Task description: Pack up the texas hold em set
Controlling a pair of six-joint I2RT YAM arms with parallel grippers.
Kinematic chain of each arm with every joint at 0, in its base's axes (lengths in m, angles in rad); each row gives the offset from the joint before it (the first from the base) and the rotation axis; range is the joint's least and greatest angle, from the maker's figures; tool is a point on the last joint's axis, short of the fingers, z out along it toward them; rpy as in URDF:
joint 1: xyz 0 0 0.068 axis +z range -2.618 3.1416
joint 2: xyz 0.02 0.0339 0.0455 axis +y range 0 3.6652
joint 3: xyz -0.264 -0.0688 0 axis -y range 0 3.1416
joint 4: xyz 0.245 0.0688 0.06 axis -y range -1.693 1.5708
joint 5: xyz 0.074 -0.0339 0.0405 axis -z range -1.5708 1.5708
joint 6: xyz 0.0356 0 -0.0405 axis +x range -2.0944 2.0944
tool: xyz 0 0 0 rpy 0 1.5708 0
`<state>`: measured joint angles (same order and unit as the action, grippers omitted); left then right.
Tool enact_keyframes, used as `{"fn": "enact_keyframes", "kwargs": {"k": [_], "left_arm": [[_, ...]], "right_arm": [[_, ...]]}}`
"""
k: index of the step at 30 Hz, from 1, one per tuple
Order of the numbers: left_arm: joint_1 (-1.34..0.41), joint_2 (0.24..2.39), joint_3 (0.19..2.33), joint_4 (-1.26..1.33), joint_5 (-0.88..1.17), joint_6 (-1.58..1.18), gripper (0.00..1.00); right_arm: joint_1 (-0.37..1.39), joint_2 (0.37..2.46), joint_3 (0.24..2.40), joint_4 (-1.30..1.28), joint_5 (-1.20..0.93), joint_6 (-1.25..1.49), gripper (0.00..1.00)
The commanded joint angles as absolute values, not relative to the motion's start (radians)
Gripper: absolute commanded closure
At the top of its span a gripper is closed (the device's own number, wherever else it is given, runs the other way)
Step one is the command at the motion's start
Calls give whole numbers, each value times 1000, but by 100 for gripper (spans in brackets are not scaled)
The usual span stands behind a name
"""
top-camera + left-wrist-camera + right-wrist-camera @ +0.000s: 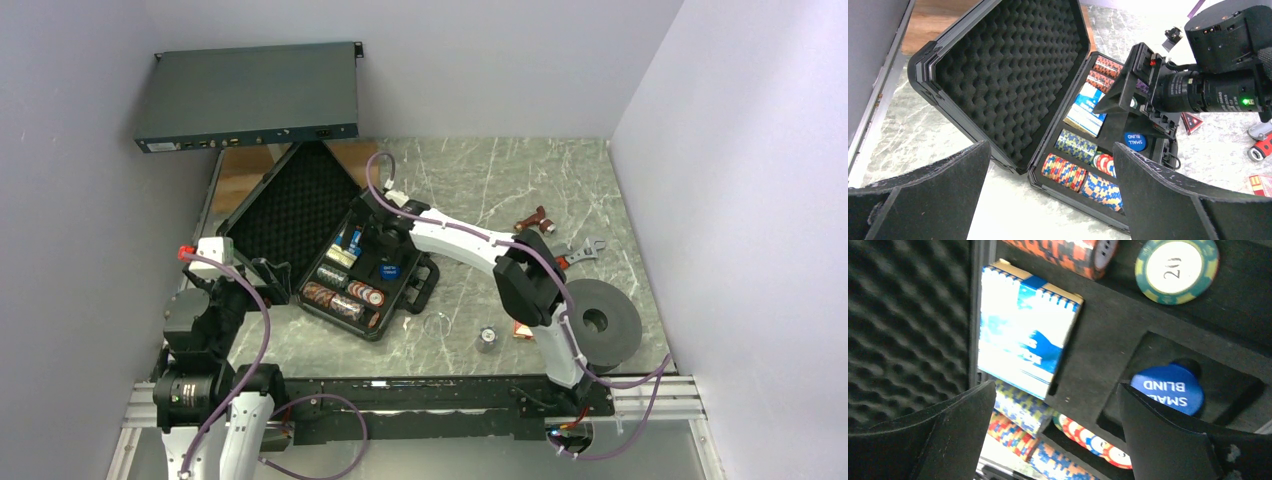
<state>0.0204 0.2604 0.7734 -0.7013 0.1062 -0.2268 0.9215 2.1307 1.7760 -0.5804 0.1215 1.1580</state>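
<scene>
The black case lies open at the table's left, its egg-crate foam lid laid back. Its tray holds rolls of striped chips, a blue and white card box, a blue "SMALL BLIND" disc in a recess and a loose green "20" chip. My right gripper is open and empty, hovering low over the tray between the card box and the blue disc; it also shows in the top view. My left gripper is open and empty, just off the case's near left corner.
A flat dark-grey rack unit stands at the back left behind the lid. A wrench and a black tape roll lie at the right. A small metal cylinder and a clear ring lie in front of the case.
</scene>
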Motion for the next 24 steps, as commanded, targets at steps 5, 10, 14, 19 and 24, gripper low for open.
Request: {"fn": "enact_keyframes", "kwargs": {"k": [5,10,14,19,24], "left_arm": [[26,288,776,-686,80,-236,1],[27,308,778,-687,80,-237,1],[26,320,779,-689,77,-238,1],[26,327,781,-692,70,-240,1],[26,332,778,-689,77,-237,1]], "right_arm": [[951,2001,1703,-578,137,996,10],[983,1919,1624,-416,151,851,21],[983,1909,1616,-337,118,822,57],[982,1970,1690,-316,96,840,84],[973,2049,1765,-292,90,880,100]]}}
